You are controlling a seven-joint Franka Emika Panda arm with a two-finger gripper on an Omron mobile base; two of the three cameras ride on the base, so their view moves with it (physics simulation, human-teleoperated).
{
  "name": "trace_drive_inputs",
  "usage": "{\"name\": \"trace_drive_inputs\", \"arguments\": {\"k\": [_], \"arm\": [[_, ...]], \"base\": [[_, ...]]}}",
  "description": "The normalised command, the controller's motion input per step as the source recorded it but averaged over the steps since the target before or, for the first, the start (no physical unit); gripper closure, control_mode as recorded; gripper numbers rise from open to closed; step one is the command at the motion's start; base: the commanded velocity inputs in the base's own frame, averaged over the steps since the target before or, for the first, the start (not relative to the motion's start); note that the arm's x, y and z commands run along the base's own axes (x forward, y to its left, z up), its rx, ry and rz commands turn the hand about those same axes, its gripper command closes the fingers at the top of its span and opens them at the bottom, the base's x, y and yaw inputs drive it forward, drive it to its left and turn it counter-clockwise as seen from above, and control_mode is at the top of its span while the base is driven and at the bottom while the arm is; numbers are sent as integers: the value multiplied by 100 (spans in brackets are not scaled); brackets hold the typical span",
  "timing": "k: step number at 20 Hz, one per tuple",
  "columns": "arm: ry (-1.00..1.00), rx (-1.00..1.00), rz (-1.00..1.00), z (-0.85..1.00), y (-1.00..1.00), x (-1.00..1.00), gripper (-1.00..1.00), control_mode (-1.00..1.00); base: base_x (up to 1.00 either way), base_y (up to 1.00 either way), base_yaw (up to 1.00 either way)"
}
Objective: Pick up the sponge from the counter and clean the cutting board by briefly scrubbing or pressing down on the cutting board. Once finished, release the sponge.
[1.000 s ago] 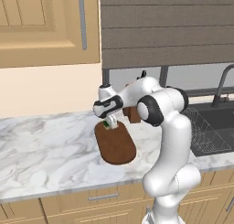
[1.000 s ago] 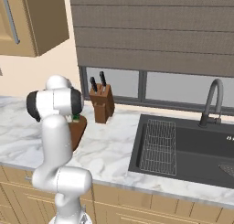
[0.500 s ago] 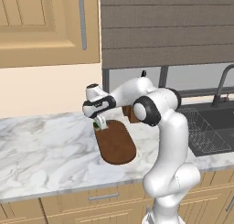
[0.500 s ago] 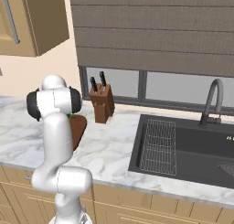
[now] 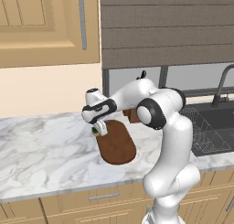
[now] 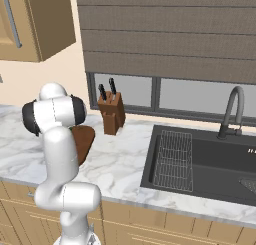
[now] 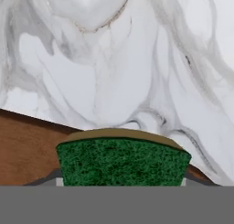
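Sponge sits clamped in my hand, green face toward the hand camera, over the left edge of the dark cutting board. The board lies flat on the marble table, with a knife block standing behind it near the sink

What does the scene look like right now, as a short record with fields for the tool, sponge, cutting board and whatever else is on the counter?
tool: shut on the sponge, low at the board's far left edge
sponge: green face toward the hand camera, held between the fingers
cutting board: dark brown, flat on the counter
counter: white marble with grey veins
knife block: upright by the window, behind the board
sink: dark basin on the right, with a wire rack
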Motion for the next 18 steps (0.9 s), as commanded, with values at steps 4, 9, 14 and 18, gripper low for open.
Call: {"name": "trace_drive_inputs", "arguments": {"k": [4,9,14,18], "arm": [[2,5,5,-36,0,-75,100,-100],[13,1,9,-24,1,-76,100,-100],[18,0,7,-22,3,-72,100,-100],[0,0,1,-42,0,-98,100,-100]], "base": [[0,0,0],[0,0,0],[0,0,0],[0,0,0]]}}
